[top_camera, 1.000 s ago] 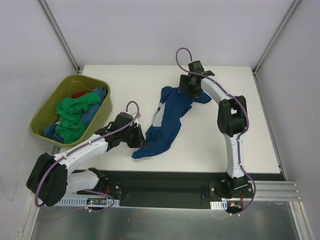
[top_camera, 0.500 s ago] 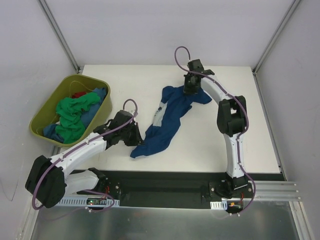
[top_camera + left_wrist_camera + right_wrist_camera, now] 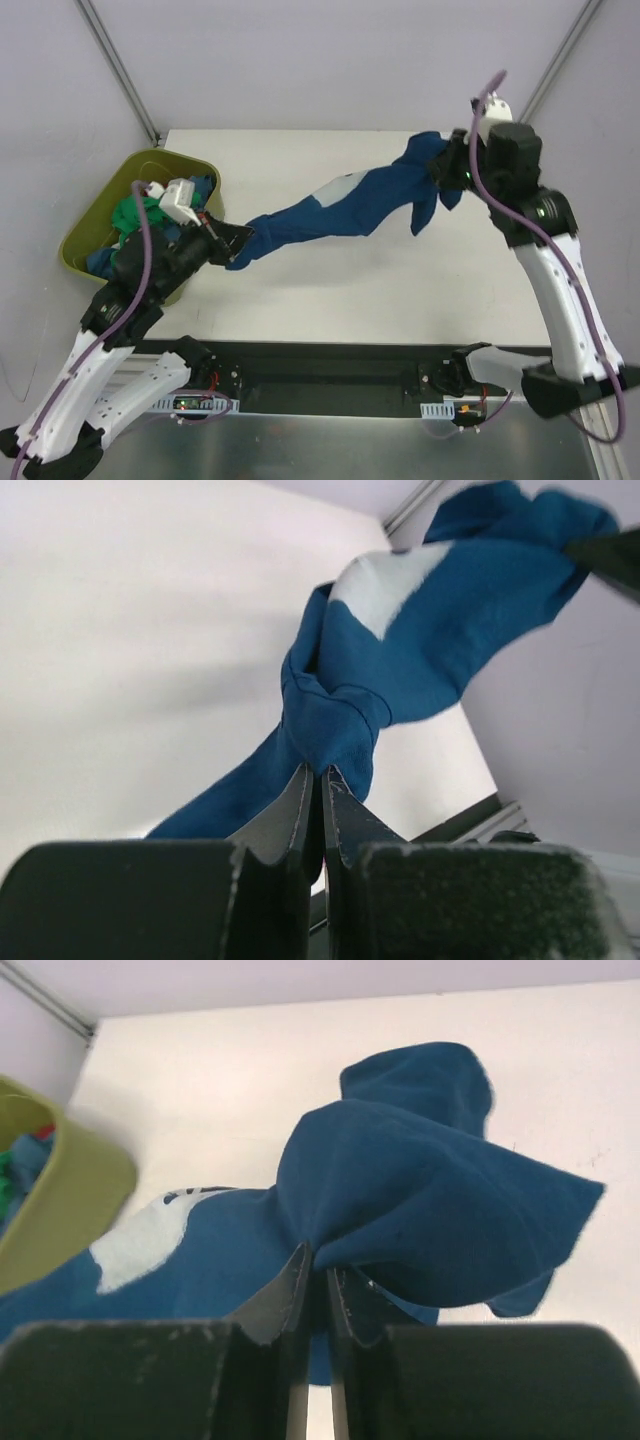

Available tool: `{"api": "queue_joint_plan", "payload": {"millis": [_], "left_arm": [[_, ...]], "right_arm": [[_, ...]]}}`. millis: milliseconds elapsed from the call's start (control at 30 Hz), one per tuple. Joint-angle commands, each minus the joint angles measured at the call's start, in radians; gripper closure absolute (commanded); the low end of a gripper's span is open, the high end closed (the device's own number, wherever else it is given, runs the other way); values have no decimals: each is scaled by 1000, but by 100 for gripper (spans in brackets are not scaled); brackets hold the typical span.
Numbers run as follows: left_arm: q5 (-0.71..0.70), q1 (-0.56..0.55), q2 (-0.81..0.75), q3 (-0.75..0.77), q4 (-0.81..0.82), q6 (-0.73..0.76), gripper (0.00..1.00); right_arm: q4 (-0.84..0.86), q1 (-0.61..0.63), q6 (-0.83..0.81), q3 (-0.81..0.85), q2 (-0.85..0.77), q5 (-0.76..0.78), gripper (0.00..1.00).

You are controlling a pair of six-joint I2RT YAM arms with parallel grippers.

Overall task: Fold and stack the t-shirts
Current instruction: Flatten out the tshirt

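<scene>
Nearest the arm bases, the left gripper (image 3: 228,240) sits just off the olive-green tub's (image 3: 78,262) right wall, on the table side. Its jaws are pinched tight on one bunched end of the dark blue t-shirt (image 3: 340,210). The left wrist view shows the fingers (image 3: 300,805) pressed together with a twisted knot of blue cloth (image 3: 430,630) rising straight from the tips.

From there the shirt runs away from the tub as one long, drawn-out band above the white table (image 3: 350,290), slanting towards the far right corner. A pale print patch (image 3: 335,187) shows about halfway along.

At the far end, well apart from the tub, the right gripper (image 3: 450,170) is clamped on the shirt's other end. In its wrist view the fingers (image 3: 295,1280) are nearly together, with a fold of blue cloth (image 3: 420,1190) billowing out above them and the tub's rim (image 3: 70,1190) off to the left.

Inside the tub, partly hidden by the left arm, lie a crumpled green shirt (image 3: 125,212) and a bit of blue cloth (image 3: 200,187).
</scene>
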Motion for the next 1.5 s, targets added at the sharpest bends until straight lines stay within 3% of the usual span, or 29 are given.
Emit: {"api": "queue_joint_plan", "payload": {"millis": [0,167,367,533,600,700,900,1067,1167,1200,1300,1467], "left_arm": [[-15,7,-108,-22,-37,-16,100],[23,6,-106,-154,-37,-77,100],[29,6,63,-300,-37,-139,100],[21,6,117,-335,-37,-148,100],[15,6,117,-338,-37,-143,100],[3,7,100,-353,-37,-146,100],[-3,6,91,-372,-40,-145,100],[-2,6,126,-369,-37,-142,100],[-6,6,149,-355,-38,-134,100],[-6,6,154,-347,-37,-131,100],[-32,6,167,-317,-37,-116,100],[-94,13,233,-220,-38,-76,100]], "right_arm": [[-89,-2,37,-236,-203,-73,89],[-117,-2,82,-534,-354,-57,83],[-97,-2,138,-799,-268,-17,80],[-97,-2,148,-810,-176,-6,71],[-95,-2,157,-801,-165,-6,56],[-91,0,186,-798,-153,-6,45],[-82,-2,266,-844,-67,78,34],[-16,-2,281,-853,35,88,30],[20,-3,281,-833,95,74,48],[26,-2,281,-827,106,72,69],[41,-2,283,-795,109,62,99],[7,-8,221,-674,24,121,99]]}}
